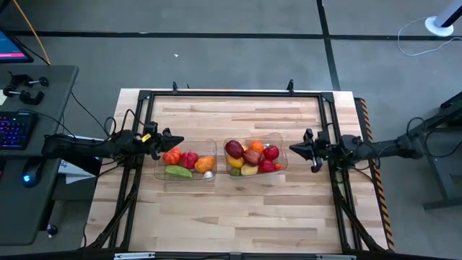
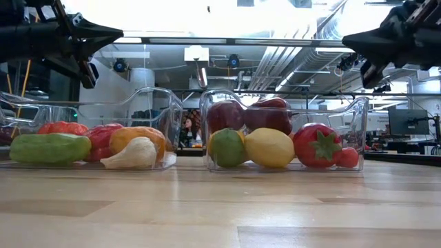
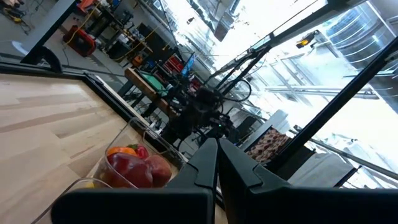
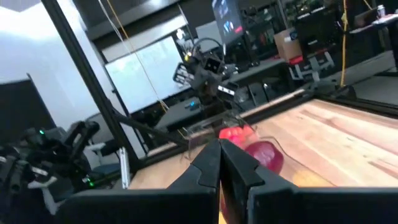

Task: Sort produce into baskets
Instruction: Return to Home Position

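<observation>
On the wooden tabletop (image 1: 238, 217), seen from above, two clear baskets stand side by side near the middle, close but apart. The left basket (image 1: 158, 165) holds five pieces: an orange-red one, a red one, an orange one, a long green piece (image 1: 178, 172) and a white garlic bulb (image 1: 208, 174). The right basket (image 1: 278, 137) is fuller, piled with maroon, red, orange, yellow and green pieces. The left hand (image 1: 175, 141) hangs at the outer end of the left basket, and the right hand (image 1: 294, 148) just beside the outer end of the right basket. Each points inward toward the other.

From tabletop height, the long green piece and the garlic bulb lie against the near wall of the left basket, with the red and orange pieces behind them. Along the front of the right basket stand a green lime (image 2: 226, 147), a yellow lemon (image 2: 269, 147), a red strawberry (image 2: 317, 145) and a small red piece (image 2: 347, 158). Two dark maroon pieces (image 2: 270, 114) are heaped behind them. Both hands hang above the basket rims, touching nothing.

In the left wrist view, the left hand's fingers (image 3: 205, 168) are pressed together with nothing between them, and red pieces show in a basket beyond.

In the right wrist view, the right hand's fingers (image 4: 208, 165) are likewise closed on nothing.
</observation>
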Tool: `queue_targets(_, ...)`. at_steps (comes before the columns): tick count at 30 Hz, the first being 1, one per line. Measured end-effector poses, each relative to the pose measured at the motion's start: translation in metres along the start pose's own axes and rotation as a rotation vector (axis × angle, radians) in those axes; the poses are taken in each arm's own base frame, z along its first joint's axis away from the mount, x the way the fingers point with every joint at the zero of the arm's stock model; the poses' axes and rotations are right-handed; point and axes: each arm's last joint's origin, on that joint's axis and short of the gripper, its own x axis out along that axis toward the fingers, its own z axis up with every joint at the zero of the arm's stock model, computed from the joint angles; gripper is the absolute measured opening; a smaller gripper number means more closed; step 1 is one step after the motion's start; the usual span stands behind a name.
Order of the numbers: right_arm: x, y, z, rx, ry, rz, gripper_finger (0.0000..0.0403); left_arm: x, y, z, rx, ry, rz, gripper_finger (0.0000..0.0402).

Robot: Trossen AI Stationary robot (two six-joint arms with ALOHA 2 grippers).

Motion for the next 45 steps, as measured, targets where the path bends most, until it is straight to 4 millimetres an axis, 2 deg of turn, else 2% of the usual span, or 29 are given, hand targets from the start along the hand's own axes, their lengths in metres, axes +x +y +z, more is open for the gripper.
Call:
queue_targets(9, 0.0, -0.018, 0.002, -0.063, 0.047, 0.053, 0.0, 0.0, 0.0, 0.0, 0.0, 0.0, 0.0, 0.0)
queue_targets(20, -0.004, -0.029, -0.02, -0.031, 0.275, -0.067, 0.0, 0.0, 0.0, 0.0, 0.0, 0.0, 0.0, 0.0)
queue_targets(23, -0.004, -0.03, -0.021, -0.029, 0.289, -0.075, 0.0, 0.0, 0.0, 0.0, 0.0, 0.0, 0.0, 0.0)
queue_targets(29, -0.01, -0.023, -0.011, -0.048, 0.164, -0.028, 0.0, -0.001, 0.0, 0.0, 0.001, 0.003, 0.003, 0.0)
queue_targets(35, -0.012, -0.017, 0.0, -0.061, 0.036, 0.027, 0.0, -0.012, 0.0, 0.002, 0.0, -0.001, 0.003, 0.0)
queue_targets(41, -0.012, -0.017, -0.001, -0.059, 0.049, 0.021, 0.0, -0.022, 0.012, -0.008, 0.024, 0.119, 0.109, 0.0)
queue_targets(45, -0.012, -0.018, -0.002, -0.058, 0.061, 0.016, 0.0, -0.022, 0.01, -0.007, 0.028, 0.123, 0.083, 0.0)
